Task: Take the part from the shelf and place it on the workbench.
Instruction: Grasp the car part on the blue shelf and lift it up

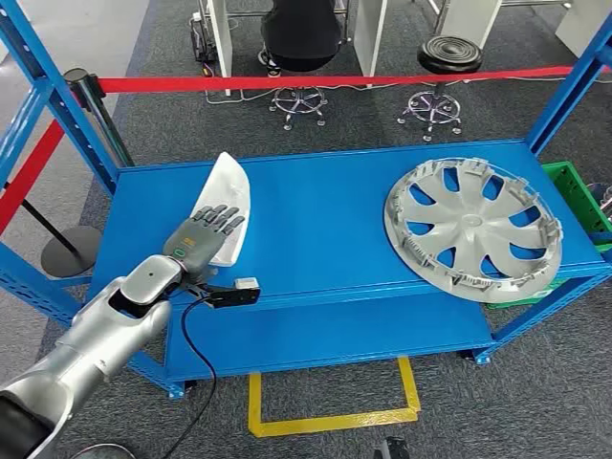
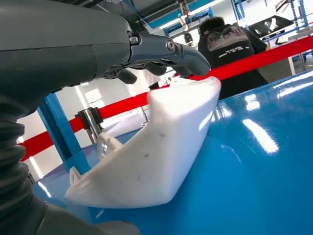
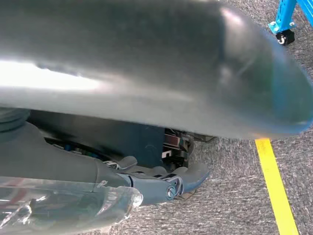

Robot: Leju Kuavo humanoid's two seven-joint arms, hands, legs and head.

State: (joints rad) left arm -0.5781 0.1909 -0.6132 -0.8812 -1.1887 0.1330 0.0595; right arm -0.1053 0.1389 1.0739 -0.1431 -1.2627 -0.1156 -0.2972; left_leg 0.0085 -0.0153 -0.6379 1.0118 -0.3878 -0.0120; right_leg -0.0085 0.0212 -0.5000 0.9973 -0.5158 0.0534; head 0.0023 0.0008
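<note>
**Robot hand settles over white part on blue shelf**

The left robot hand lies flat atop the white part, fingers extended over its upper edge, not clasping it. The part sits at the blue shelf's left end, well apart from a silver wheel cover.

The right robot hand hangs above grey carpet, fingers slightly bent, holding nothing.

Blue shelf, white part at left, silver wheel cover at right

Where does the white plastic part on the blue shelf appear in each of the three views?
Head view: the white part lies on the shelf's left side, under the left hand.
Left wrist view: the part is in the centre, below the fingers.
Right wrist view: not in it.
Shared landmark: the red barrier tape.
</note>
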